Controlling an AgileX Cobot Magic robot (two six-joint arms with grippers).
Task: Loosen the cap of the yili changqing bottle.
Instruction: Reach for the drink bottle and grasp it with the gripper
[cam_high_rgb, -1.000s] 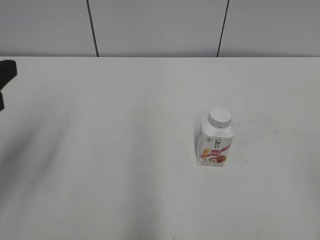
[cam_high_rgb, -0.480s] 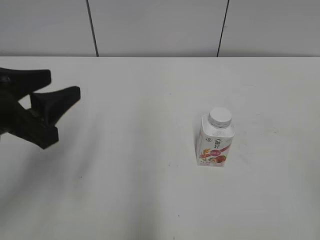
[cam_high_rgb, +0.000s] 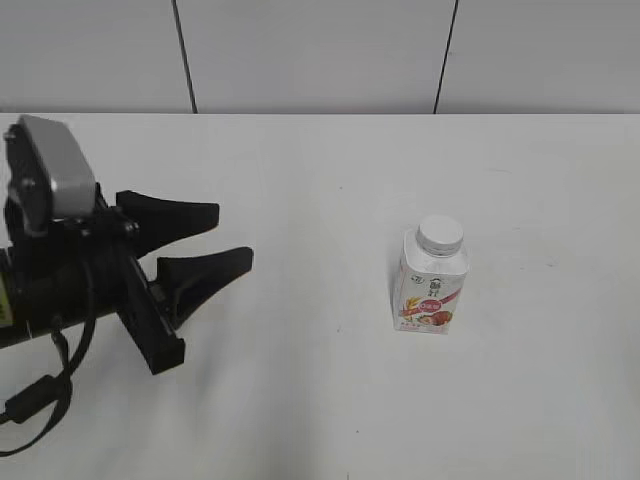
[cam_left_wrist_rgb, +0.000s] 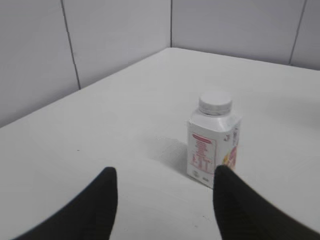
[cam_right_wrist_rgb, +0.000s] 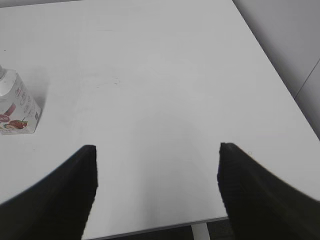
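The yili changqing bottle (cam_high_rgb: 431, 290) stands upright on the white table, right of centre, white with a pink-red fruit label. Its white cap (cam_high_rgb: 440, 233) sits on top. The bottle also shows in the left wrist view (cam_left_wrist_rgb: 212, 145) with its cap (cam_left_wrist_rgb: 215, 103), and at the left edge of the right wrist view (cam_right_wrist_rgb: 16, 107). My left gripper (cam_high_rgb: 232, 238) is open and empty, well left of the bottle, fingers pointing toward it; it also shows in the left wrist view (cam_left_wrist_rgb: 165, 175). My right gripper (cam_right_wrist_rgb: 156, 150) is open and empty, over the table's edge, and is out of the exterior view.
The white table (cam_high_rgb: 320, 160) ends at a grey panelled wall (cam_high_rgb: 320, 50) at the back. In the right wrist view the table's edge (cam_right_wrist_rgb: 280, 85) runs down the right side.
My left arm has come in from the left edge and moved right, toward the bottle, with its fingers open. The bottle has not moved.
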